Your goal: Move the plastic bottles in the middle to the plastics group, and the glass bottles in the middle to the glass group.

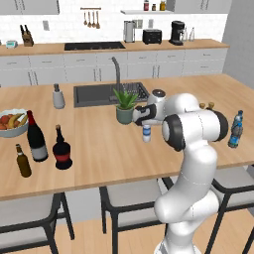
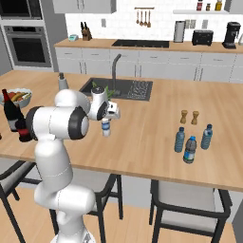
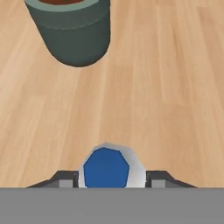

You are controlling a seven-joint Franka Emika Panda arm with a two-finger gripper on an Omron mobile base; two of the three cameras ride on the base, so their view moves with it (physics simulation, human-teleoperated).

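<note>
At the hand view's bottom centre, the gripper straddles the blue-label bottle, fingers closed either side of its blue cap. It should lift straight, clear of the plant pot at upper left, and carry it to the other plastic bottles.

potted plant, fruit bowl, sink

Counter: pale wood, visible grain, matt finish. Blue-labelled bottle: opaque white plastic, smooth blue cap. Plant pot: dull grey-green, smooth, matt. Wine bottle and squat bottle: dark glass, glossy. Sink: dark, matt. Robot arm: white, smooth, slight sheen.
</note>
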